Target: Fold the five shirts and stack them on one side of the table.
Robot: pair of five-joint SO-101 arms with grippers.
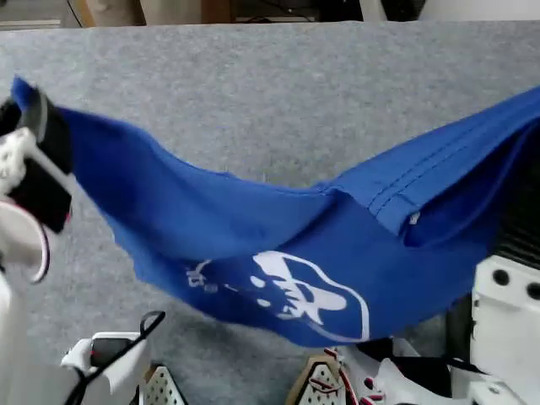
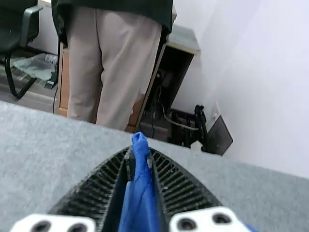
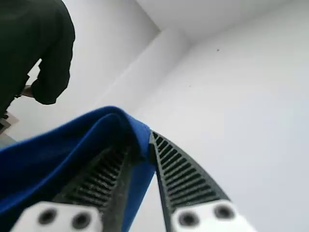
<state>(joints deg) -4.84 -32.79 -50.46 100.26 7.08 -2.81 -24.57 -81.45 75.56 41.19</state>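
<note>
Shirt (image 1: 253, 228) solid royal blue, white graphic print (image 1: 308, 295) on it; table (image 1: 253, 93) beneath the shirt flecked grey; left gripper (image 2: 139, 153) and right gripper (image 3: 142, 142) black-ribbed, white-based.

Black ribbed fingers (image 2: 178, 186); white mounts (image 2: 203, 224) with dark screw holes; white arm shells (image 1: 506, 316), black motor block (image 1: 46, 173).

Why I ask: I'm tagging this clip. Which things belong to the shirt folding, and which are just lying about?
Job: blue shirt; left gripper and right gripper, both shut on it; table.
Lying about: chair, desk, cables, all beyond the table.
</note>
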